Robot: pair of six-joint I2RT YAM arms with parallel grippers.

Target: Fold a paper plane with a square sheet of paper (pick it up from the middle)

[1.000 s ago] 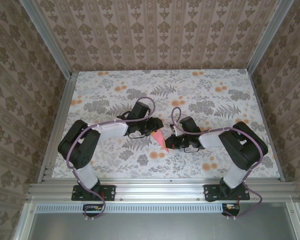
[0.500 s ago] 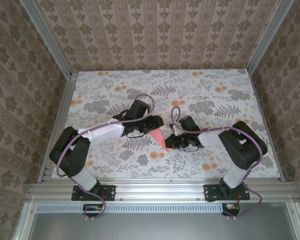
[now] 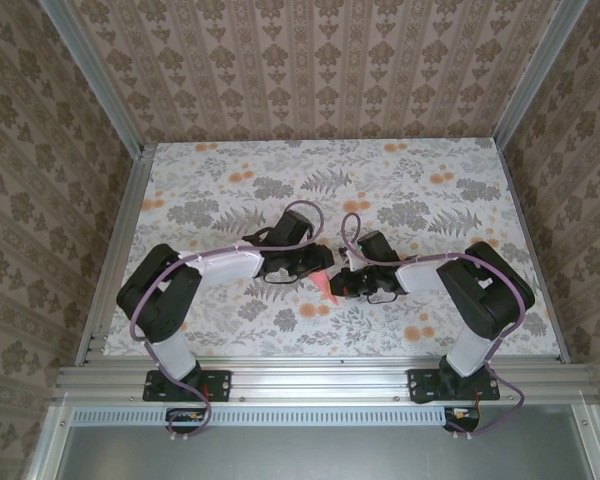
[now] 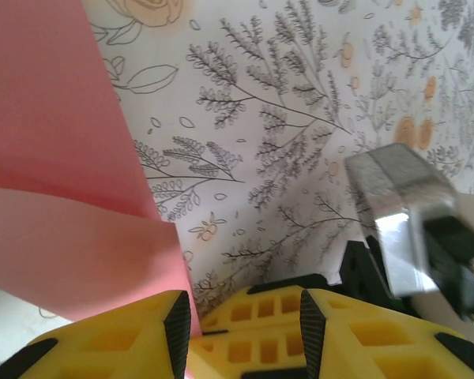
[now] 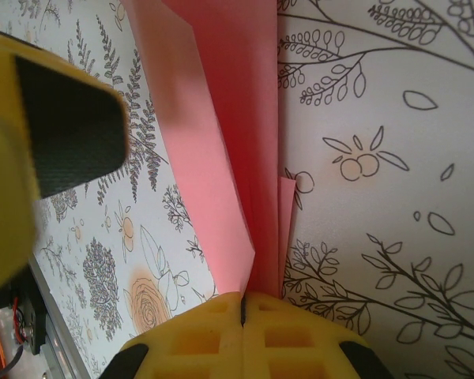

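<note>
The square sheet of paper is folded into a slim pink-red paper plane (image 3: 326, 288), lying between the two grippers at the table's middle. My right gripper (image 3: 338, 286) is shut on its folded ridge; in the right wrist view the layers (image 5: 229, 118) run straight out of the closed yellow fingers (image 5: 243, 309). My left gripper (image 3: 321, 263) reaches in from the left, jaws apart (image 4: 243, 330). One wing of the plane (image 4: 55, 197) lies beside its left finger, with an edge just inside that pad. The right gripper's yellow fingertips show between the left jaws.
The flower-printed tabletop (image 3: 230, 190) stretches behind and to both sides of the grippers. Patterned walls and aluminium rails (image 3: 120, 240) box it in. A silver bracket of the right arm (image 4: 403, 213) stands close to my left gripper's right finger.
The left gripper has slid right toward the right gripper, now covering most of the plane, and its jaws have narrowed somewhat. The right gripper has stayed shut and still.
</note>
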